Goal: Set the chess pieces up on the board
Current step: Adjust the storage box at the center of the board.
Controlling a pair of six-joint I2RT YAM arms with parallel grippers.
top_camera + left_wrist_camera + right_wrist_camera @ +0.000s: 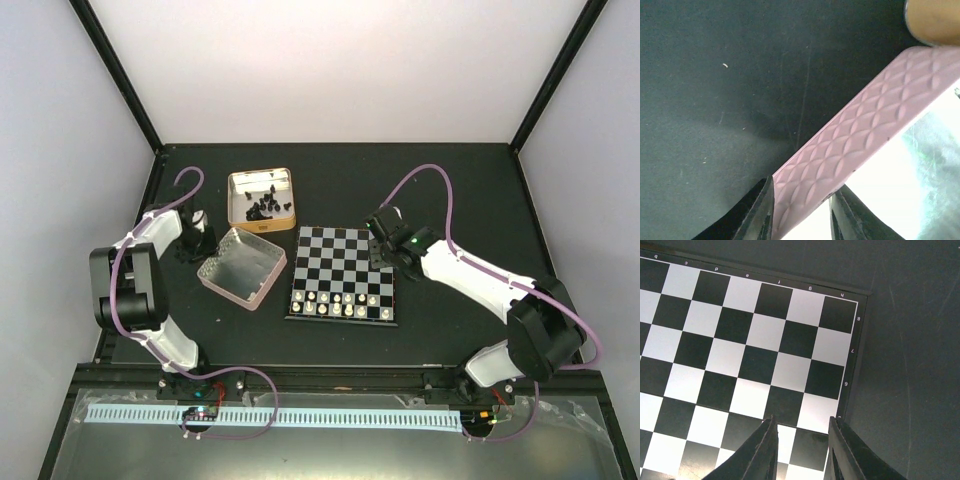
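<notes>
The board [340, 250] lies mid-table, with several cream-white chess pieces [340, 303] on its two near rows. The black chess pieces [262, 207] lie in a gold tin [240, 180] at the back left. My left gripper [205, 250] is shut on the left wall of a pink tin [243, 265]. In the left wrist view the quilted pink wall [865, 130] fills the gap of the left gripper [801, 210]. My right gripper [378, 245] hangs open over the board's far right corner. The right wrist view shows bare squares of the board [740, 340] under the empty right gripper [802, 440].
The pink tin has a shiny metal inside and lies in front of the gold tin, beside the board's left edge. A corner of the gold tin [935, 20] shows beyond the pink wall. Black table mat [450, 190] surrounds everything, with walls at the back and sides.
</notes>
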